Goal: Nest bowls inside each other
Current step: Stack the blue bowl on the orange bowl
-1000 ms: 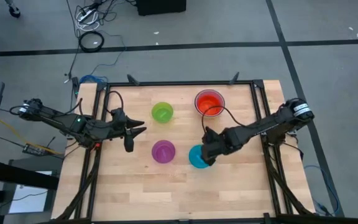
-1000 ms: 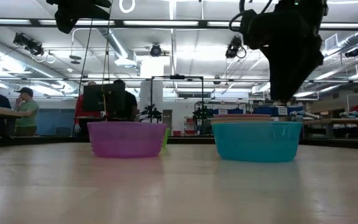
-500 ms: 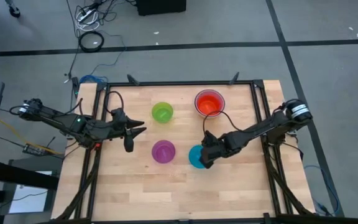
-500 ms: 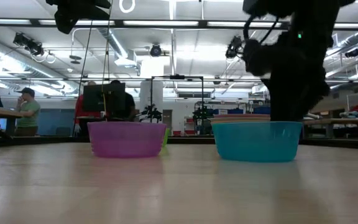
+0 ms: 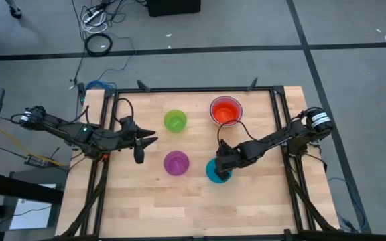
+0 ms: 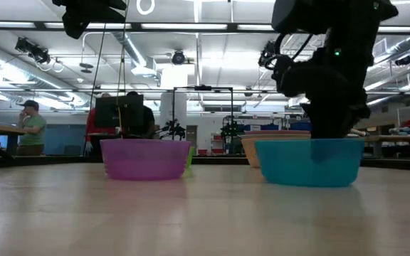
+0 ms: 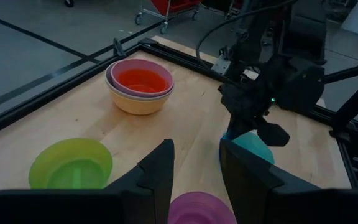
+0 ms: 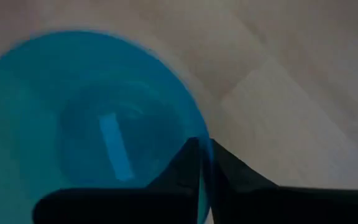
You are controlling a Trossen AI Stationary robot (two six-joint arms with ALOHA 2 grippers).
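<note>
A blue bowl (image 5: 212, 175) (image 6: 309, 162) stands on its base near the table's middle, with my right gripper (image 5: 222, 168) (image 8: 202, 149) shut on its rim from above. To its left stands a purple bowl (image 5: 176, 163) (image 6: 145, 158). A lime green bowl (image 5: 175, 121) (image 7: 71, 165) sits farther back. At the far right a red-orange bowl (image 7: 140, 79) lies nested in a pink one, which sits in an orange one (image 7: 135, 102). My left gripper (image 5: 152, 139) (image 7: 194, 168) hangs open above the table's left part, touching nothing. My right gripper pinches the blue bowl's rim (image 8: 190, 121), on the side toward the table's right edge. One finger is inside the bowl and one outside. The fingers come steeply from above, pointing down. The bowl stays upright, its base on the table.
A black metal frame (image 5: 277, 107) runs round the wooden table (image 5: 193, 207). Bare wood lies along the near edge. People stand in the room beyond the table in the low view.
My right gripper has come down onto the blue bowl's rim. The bowl has slid a little along the table toward the near right and stays upright.
</note>
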